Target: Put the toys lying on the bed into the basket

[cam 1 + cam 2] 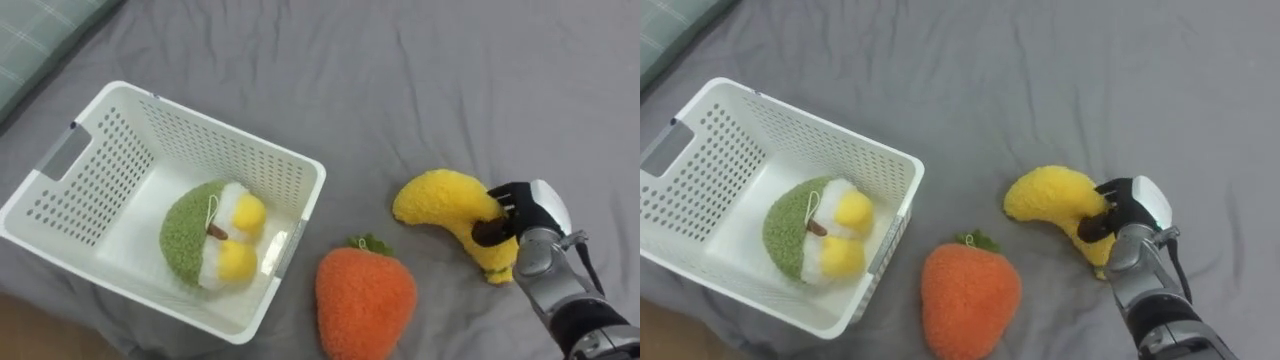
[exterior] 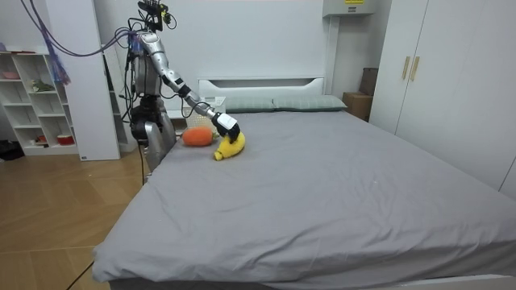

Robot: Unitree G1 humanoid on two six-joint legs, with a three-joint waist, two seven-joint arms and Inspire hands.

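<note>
My right hand [image 1: 520,222] is closing on the yellow plush banana [image 1: 440,200]. The dark fingers [image 1: 490,231] curl into its lower half, near the end that points toward me. The banana lies on the grey bed sheet [image 1: 450,70], with its curved back up and its other end pointing toward the basket side.

The orange plush strawberry with a green leaf top [image 1: 365,300] lies on the sheet to the left of the banana and nearer to me. It is close to the banana but not touching it, and it sits just beside the near right corner of the white perforated plastic basket [image 1: 298,168].

The basket sits on the bed at my left, upright, open side up. Inside it, on the bottom toward the near right, is a round green plush toy with white and yellow parts [image 1: 195,238], with a thin cord loop on top. A pale green checked pillow [image 1: 30,35] is at the far left corner.

In the room view I stand at the side of the bed, near its head end. My right arm is stretched out and down over the mattress to the banana [image 2: 230,146], and my hand [image 2: 226,126] is on top of it. The strawberry [image 2: 197,136] is just to the room view's left of the banana.
</note>
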